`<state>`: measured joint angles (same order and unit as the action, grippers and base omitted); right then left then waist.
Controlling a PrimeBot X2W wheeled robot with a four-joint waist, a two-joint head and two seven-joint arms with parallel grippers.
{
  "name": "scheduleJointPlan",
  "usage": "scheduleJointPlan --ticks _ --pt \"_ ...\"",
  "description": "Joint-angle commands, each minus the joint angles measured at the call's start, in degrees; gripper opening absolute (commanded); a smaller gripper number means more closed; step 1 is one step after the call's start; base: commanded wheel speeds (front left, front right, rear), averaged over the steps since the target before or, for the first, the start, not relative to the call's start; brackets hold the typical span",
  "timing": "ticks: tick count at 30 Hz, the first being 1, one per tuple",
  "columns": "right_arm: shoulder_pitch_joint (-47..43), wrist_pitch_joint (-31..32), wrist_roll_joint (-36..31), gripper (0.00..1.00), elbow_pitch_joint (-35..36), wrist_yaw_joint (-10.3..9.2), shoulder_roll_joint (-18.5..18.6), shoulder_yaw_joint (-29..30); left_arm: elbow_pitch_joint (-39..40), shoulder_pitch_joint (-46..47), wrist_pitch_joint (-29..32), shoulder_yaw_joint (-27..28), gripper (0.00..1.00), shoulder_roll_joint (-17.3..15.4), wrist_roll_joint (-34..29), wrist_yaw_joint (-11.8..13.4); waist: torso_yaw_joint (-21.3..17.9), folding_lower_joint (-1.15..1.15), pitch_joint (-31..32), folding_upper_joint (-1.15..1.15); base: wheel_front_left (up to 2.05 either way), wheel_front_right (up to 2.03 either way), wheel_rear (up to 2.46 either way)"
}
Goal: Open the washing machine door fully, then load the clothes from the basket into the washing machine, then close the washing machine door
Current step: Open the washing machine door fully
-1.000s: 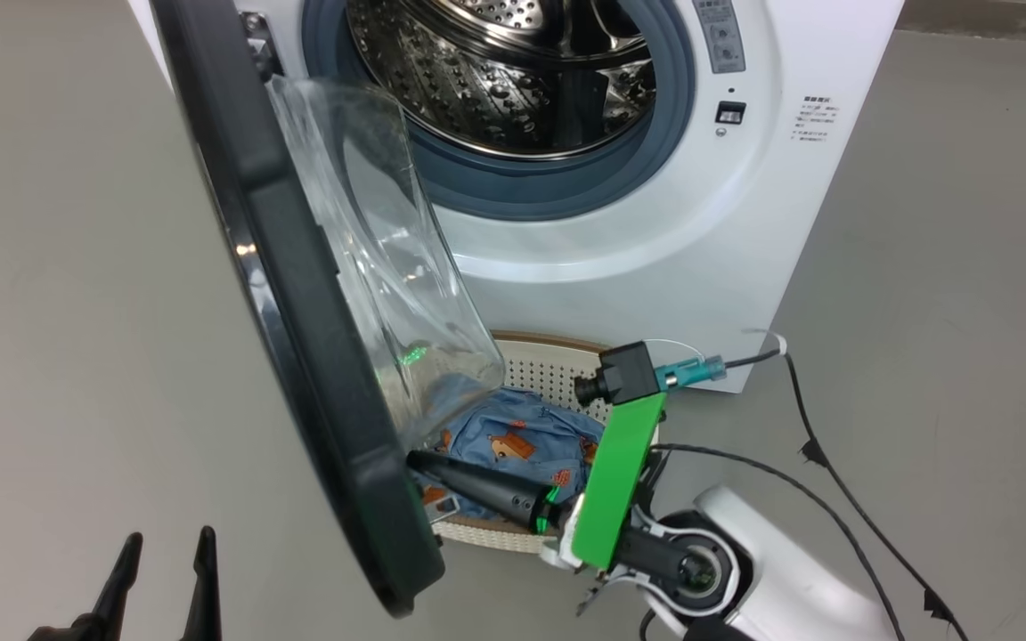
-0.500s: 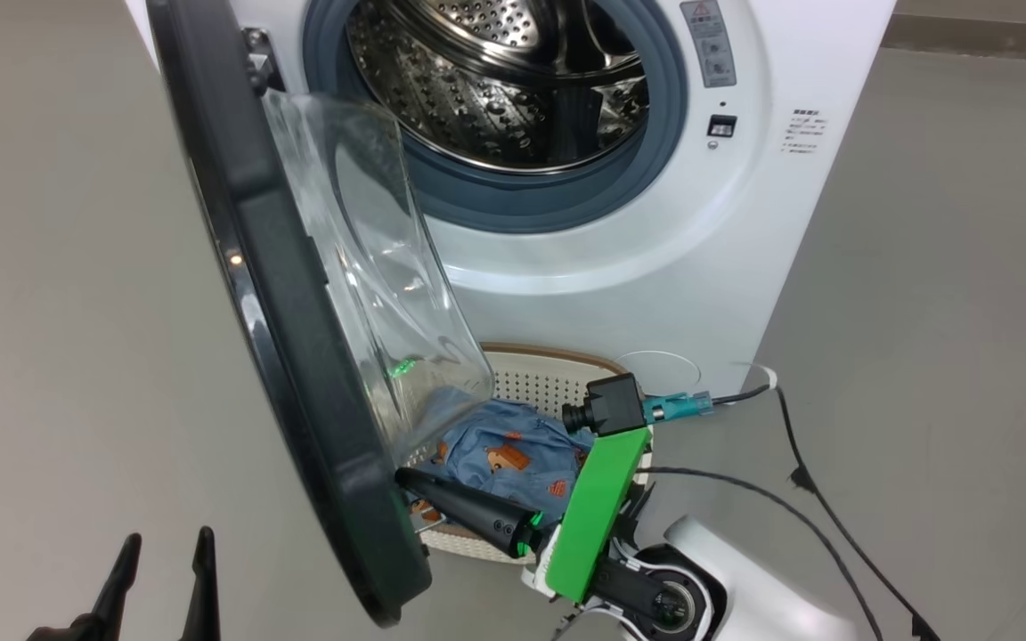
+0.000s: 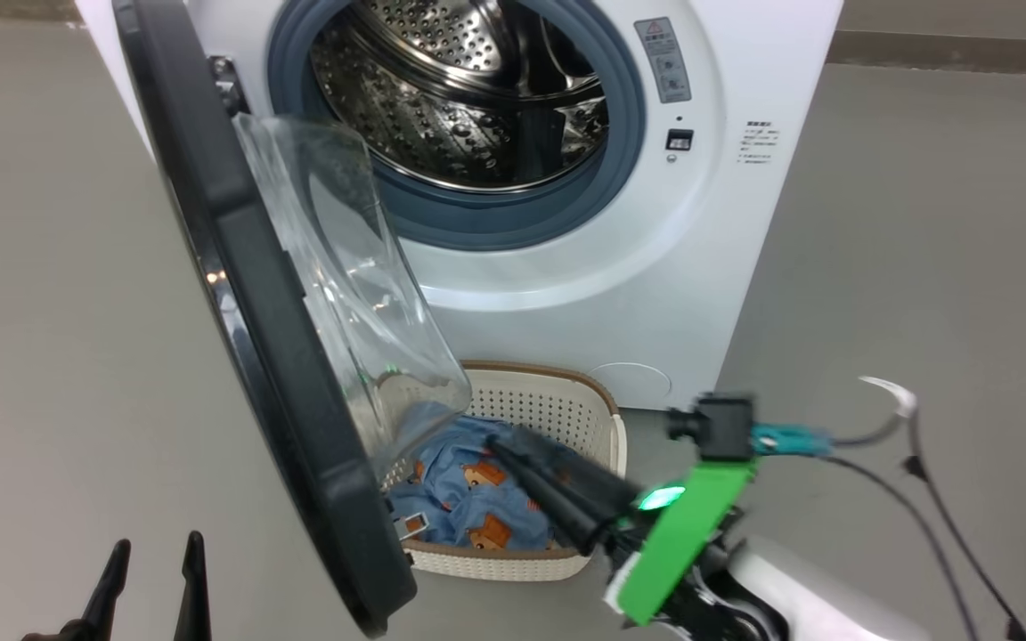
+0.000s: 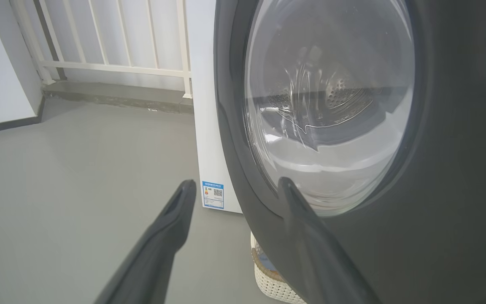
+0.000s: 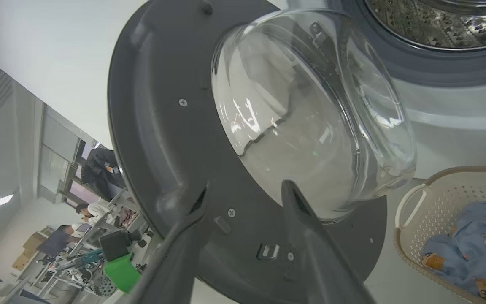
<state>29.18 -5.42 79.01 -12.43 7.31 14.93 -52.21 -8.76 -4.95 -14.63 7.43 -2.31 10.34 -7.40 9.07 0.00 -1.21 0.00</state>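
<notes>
The washing machine (image 3: 655, 267) stands with its steel drum (image 3: 451, 98) exposed. The washing machine door (image 3: 255, 294) hangs open, edge-on to the head view, its glass bowl (image 3: 344, 285) bulging over the basket (image 3: 549, 401). The clothes (image 3: 460, 499) lie in the basket. My right gripper (image 3: 508, 441) hovers open over the clothes, apart from the door's inner face (image 5: 163, 126); the right wrist view also shows the basket (image 5: 437, 185) and clothes (image 5: 471, 249). My left gripper (image 3: 152, 552) is open, low on the door's outer side (image 4: 458, 169), holding nothing.
Black cables (image 3: 949, 525) trail over the grey floor right of the machine. A white railing (image 4: 112, 42) runs behind the machine's side, which carries a blue label (image 4: 213, 195). People (image 5: 95, 169) sit among equipment far off beyond the door.
My right gripper has drawn back from the door's lower rim and swung right, over the basket. The head camera has shifted, so the picture sits lower and further left. The left gripper is unchanged.
</notes>
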Motion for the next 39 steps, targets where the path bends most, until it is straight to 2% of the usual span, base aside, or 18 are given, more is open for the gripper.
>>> scheduleJointPlan --ticks 1,3,6,7,8,11,14,17,18,26,32,39 --pt "0.31 -3.67 -2.19 1.00 0.88 0.18 0.66 -0.92 1.05 0.57 -0.37 1.91 1.00 -0.59 -0.55 -0.09 -0.42 0.00 0.28 0.00 0.00 0.00 0.00" --pt "0.50 -7.33 -4.58 1.00 -0.29 0.18 2.72 -1.97 1.18 0.51 -0.37 1.82 1.00 -0.58 -0.45 -0.09 -0.70 0.00 0.51 0.00 0.00 0.00 0.00" --pt "0.05 -9.35 -9.05 1.00 -2.53 0.18 5.43 -1.27 1.40 0.16 -0.37 2.01 1.00 -0.58 -0.40 -0.09 -1.15 0.00 0.94 0.00 0.00 0.00 0.00" --pt "-0.43 -9.48 -10.73 1.00 -2.97 0.18 5.94 0.35 1.48 -0.01 -0.37 2.11 1.00 -0.58 -0.43 -0.09 -1.32 0.00 1.03 0.00 0.00 0.00 0.00" --pt "-2.19 -9.53 -15.79 1.00 -2.90 0.18 6.50 5.76 1.64 -0.32 -0.37 2.28 1.00 -0.57 -0.41 -0.09 -1.66 0.00 1.14 0.00 0.00 0.00 0.00" --pt "-6.27 -9.55 -25.34 1.00 -2.69 0.18 6.35 14.77 1.68 -0.92 -0.37 2.72 1.00 -0.57 -0.25 -0.09 -2.22 0.00 1.65 0.00 0.00 0.00 0.00" --pt "-11.69 -9.56 -34.95 1.00 -0.76 0.18 4.99 24.70 1.65 -1.31 -0.37 3.02 1.00 -0.57 0.04 -0.09 -2.41 0.00 2.08 0.00 0.00 0.00 0.00" --pt "-17.27 -9.56 -43.56 1.00 1.92 0.18 3.13 31.85 1.73 -1.71 -0.37 3.46 1.00 -0.57 0.36 -0.09 -2.77 0.00 2.38 0.00 0.00 0.00 0.00" --pt "-17.27 -9.56 -43.56 1.00 1.92 0.18 3.13 31.85 1.73 -1.71 -0.37 3.46 1.00 -0.57 0.36 -0.09 -2.77 0.00 2.38 0.00 0.00 0.00 0.00" --pt "-30.59 -9.57 -60.81 1.00 11.51 0.18 -3.40 45.54 1.91 -2.99 -0.37 4.47 1.00 -0.57 1.09 -0.09 -3.82 0.00 2.96 0.00 0.00 0.00 0.00" --pt "-37.48 -9.57 -68.27 1.00 15.71 0.18 -7.23 52.48 2.08 -3.77 -0.37 4.64 1.00 -0.57 1.43 -0.09 -4.06 0.00 3.16 0.00 0.00 0.00 0.00" --pt "-40.82 -9.57 -70.81 1.00 15.59 0.18 -10.41 56.29 2.11 -4.21 -0.37 4.68 1.00 -0.57 1.74 -0.09 -4.94 0.00 3.08 0.00 0.00 0.00 0.00"
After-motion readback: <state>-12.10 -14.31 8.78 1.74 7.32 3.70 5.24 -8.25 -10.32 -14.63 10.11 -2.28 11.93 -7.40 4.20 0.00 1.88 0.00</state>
